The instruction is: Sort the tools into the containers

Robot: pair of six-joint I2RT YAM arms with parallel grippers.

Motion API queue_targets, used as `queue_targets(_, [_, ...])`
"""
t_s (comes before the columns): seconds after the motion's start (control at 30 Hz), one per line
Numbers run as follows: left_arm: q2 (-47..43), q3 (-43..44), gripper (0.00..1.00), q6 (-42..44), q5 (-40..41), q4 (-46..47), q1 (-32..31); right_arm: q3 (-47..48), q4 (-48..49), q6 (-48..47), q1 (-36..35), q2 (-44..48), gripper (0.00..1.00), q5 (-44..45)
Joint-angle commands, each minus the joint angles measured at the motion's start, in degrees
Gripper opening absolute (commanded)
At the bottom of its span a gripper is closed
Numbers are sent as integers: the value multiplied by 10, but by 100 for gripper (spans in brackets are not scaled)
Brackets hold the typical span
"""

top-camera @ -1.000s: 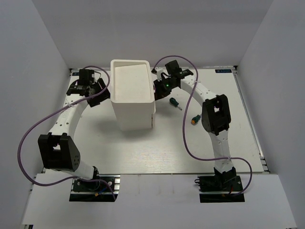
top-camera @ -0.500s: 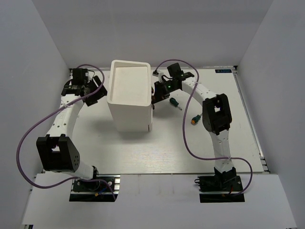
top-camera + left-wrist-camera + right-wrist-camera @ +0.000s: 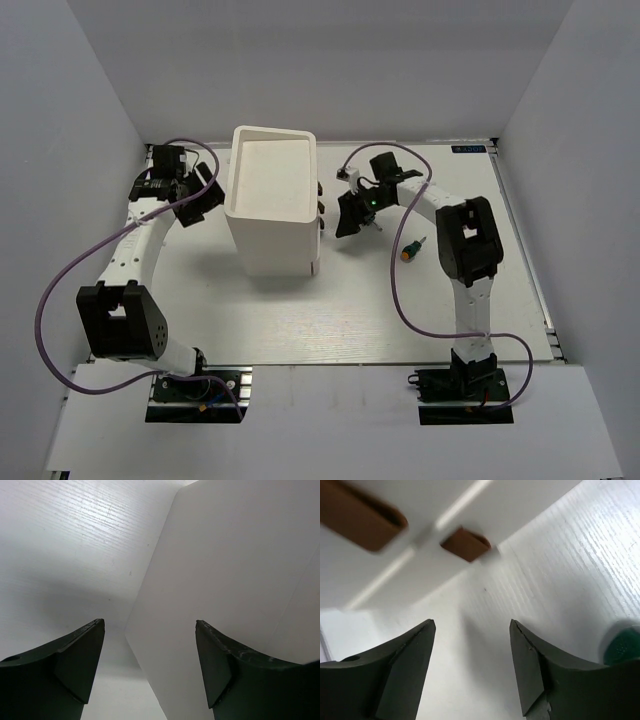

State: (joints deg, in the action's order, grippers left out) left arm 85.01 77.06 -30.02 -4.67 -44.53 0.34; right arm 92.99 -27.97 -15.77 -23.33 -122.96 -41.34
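Observation:
The tall white bin [image 3: 272, 200] stands mid-table. My left gripper [image 3: 203, 196] is open at its left wall, and the bin's white corner [image 3: 210, 580] fills the left wrist view between the fingers. My right gripper [image 3: 347, 214] is open and empty just right of the bin, over the bare table [image 3: 472, 645]. Two brown tabs stick out from the bin's wall ahead of it. The green stubby screwdriver [image 3: 622, 647] shows only at the right wrist view's edge. The orange-green stubby screwdriver [image 3: 411, 249] lies further right. The pliers, the blue screwdriver and the narrow bin are out of view.
White walls close in the table [image 3: 330, 310] at the back and on both sides. Purple cables [image 3: 60, 280] loop off both arms. The right arm's elbow [image 3: 468, 240] stands close to the orange-green screwdriver.
The tall bin has shifted a little to the left. My right gripper has moved nearer and to the right, away from the bin's upper wall, and now covers the green screwdriver from above.

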Motion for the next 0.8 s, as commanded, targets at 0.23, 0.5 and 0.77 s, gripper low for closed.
queue_targets(0.23, [-35, -21, 83, 2, -18, -6, 5, 31, 80, -247, 3, -43, 69, -154])
queue_targets(0.5, [-47, -49, 83, -3, -24, -6, 5, 67, 124, -231, -7, -89, 69, -143])
queue_targets(0.77, [-42, -49, 83, -8, -24, -6, 5, 60, 204, -175, -18, -96, 68, -171])
